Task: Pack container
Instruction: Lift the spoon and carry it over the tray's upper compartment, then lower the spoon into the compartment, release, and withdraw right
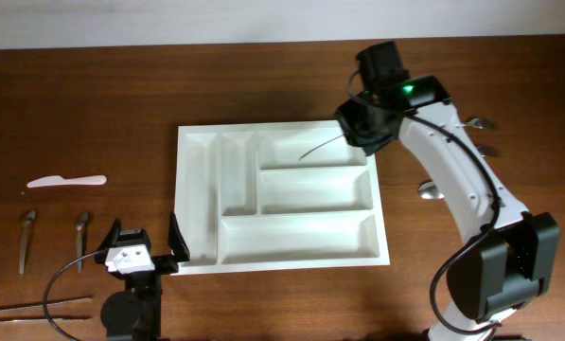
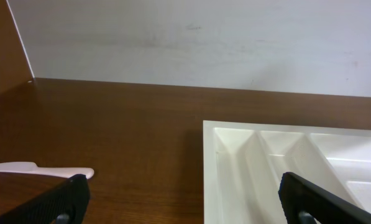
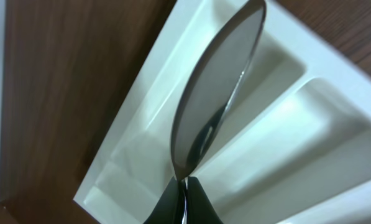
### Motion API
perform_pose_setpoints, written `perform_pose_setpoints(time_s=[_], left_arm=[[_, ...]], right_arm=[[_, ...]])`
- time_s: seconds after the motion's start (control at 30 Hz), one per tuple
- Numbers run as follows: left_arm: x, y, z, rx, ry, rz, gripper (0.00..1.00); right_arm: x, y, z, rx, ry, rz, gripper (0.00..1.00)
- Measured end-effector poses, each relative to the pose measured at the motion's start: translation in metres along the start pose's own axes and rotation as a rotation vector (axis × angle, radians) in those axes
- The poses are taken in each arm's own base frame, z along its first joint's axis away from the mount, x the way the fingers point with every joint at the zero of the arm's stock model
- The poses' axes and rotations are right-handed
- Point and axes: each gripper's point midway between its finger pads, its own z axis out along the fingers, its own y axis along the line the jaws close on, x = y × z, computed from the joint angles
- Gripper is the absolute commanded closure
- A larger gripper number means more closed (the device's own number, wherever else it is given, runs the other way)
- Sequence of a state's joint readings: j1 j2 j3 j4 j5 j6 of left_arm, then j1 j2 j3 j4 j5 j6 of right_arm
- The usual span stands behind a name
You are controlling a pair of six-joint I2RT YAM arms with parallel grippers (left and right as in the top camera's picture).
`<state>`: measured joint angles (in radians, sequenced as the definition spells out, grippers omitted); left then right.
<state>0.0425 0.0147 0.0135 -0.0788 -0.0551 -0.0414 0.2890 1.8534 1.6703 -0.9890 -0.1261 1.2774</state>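
The container [image 1: 198, 194] is a large white tray with five compartments in the middle of the table. It also shows in the left wrist view [image 2: 235, 163] and the right wrist view [image 3: 135, 134]. My right gripper [image 1: 362, 134] is shut [image 3: 185, 185] on a metal utensil [image 1: 321, 147] with a broad rounded end [image 3: 217, 93]. It holds the utensil above the far wide compartment. My left gripper [image 1: 146, 237] is open and empty [image 2: 184, 202], raised by the tray's near left corner.
A white plastic knife [image 1: 67, 181] [image 2: 42, 169], two metal pieces [image 1: 26, 242] [image 1: 81, 230] and thin metal tongs [image 1: 31, 308] lie left of the tray. Three metal utensil ends [image 1: 478, 123] [image 1: 486, 150] [image 1: 429, 191] show right of the tray, partly hidden by the right arm.
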Motion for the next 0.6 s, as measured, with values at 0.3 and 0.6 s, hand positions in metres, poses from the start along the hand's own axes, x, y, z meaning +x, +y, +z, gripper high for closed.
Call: perform_pose_setpoints(time_s=[0.3,0.6], left_arm=[[0.0,0.0,0.0,0.0,0.0,0.0,0.01],[0.0,0.0,0.0,0.0,0.0,0.0,0.01]], right_arm=[[0.016,0.02,0.037,-0.024,-0.005,0.059,0.96],[0.014,0.008,0.064,0.043,-0.009,0.136,0.64]])
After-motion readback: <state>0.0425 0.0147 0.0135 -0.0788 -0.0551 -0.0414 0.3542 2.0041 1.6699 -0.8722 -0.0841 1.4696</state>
